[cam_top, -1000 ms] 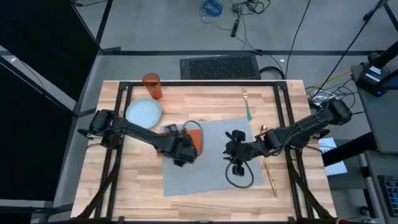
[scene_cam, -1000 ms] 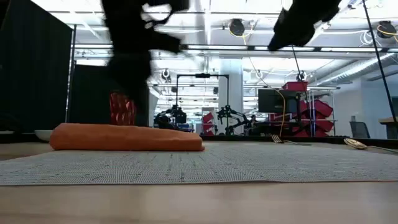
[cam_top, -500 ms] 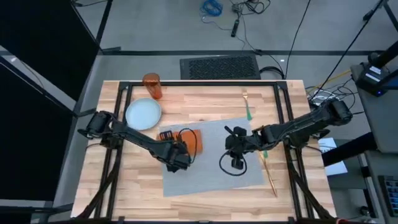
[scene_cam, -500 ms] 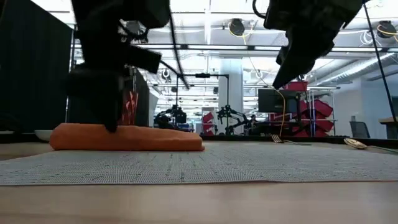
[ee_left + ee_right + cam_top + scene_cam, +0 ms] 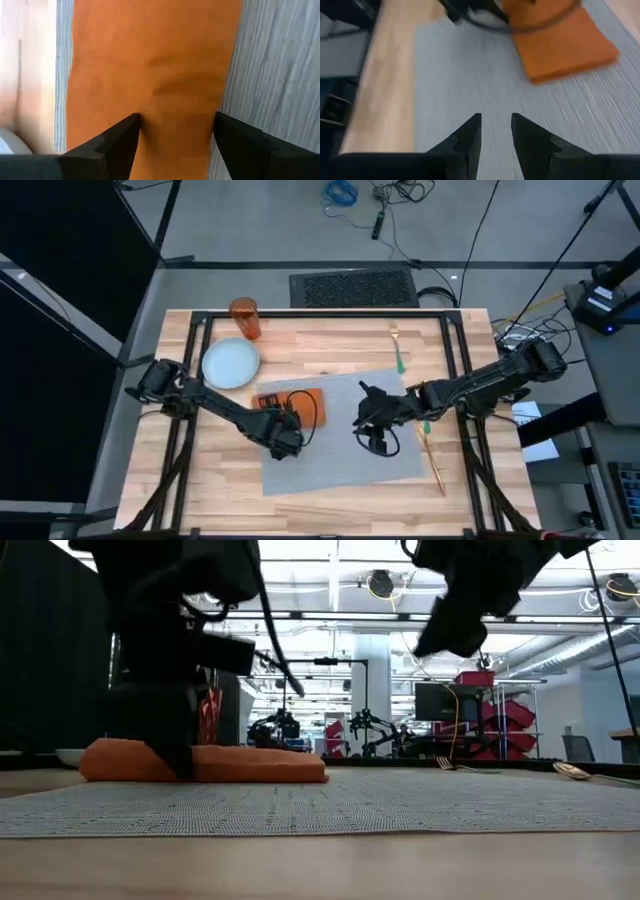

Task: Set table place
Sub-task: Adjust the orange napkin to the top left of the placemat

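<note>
Left gripper [image 5: 175, 127] poised with fingers apart astride folded orange napkin [image 5: 301, 402] on grey placemat [image 5: 345, 465]; soft, light cloth, likely best pinched at its edge; right gripper [image 5: 496, 125] nearby, fingers slightly parted.

My left gripper [image 5: 180, 755] stands on the orange napkin [image 5: 250, 762], which lies on the grey placemat [image 5: 330, 802].
</note>
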You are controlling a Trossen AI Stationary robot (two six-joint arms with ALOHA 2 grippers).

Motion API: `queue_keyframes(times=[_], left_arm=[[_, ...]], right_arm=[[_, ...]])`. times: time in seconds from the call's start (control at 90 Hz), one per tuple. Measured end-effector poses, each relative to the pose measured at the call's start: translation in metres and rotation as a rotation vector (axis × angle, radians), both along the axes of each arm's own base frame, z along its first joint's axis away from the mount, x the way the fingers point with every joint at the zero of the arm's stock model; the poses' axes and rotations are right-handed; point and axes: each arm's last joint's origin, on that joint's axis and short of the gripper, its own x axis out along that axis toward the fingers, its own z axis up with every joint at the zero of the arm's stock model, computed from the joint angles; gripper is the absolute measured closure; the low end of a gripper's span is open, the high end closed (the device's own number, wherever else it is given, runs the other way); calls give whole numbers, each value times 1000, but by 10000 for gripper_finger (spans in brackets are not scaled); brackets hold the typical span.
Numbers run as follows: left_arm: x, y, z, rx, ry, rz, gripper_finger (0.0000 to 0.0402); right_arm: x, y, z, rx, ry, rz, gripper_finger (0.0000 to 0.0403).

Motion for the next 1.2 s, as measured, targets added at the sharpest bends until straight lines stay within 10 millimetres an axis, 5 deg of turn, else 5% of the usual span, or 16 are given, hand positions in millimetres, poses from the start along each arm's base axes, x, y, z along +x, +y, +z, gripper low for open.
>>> queue_keyframes(times=[0.622,0.744,0.933,1.2], left_arm=[[5,1,-25,80,40,21,176],[6,0,-26,71,32,17,227],[11,-5,-24,66,24,-63,381],[11,-5,-24,70,26,-76,399]], right_arm=[[2,17,9,114,-91,153,310],[0,23,9,115,-90,173,310],[6,26,-6,98,-35,173,310],[33,7,-62,89,125,139,310]])
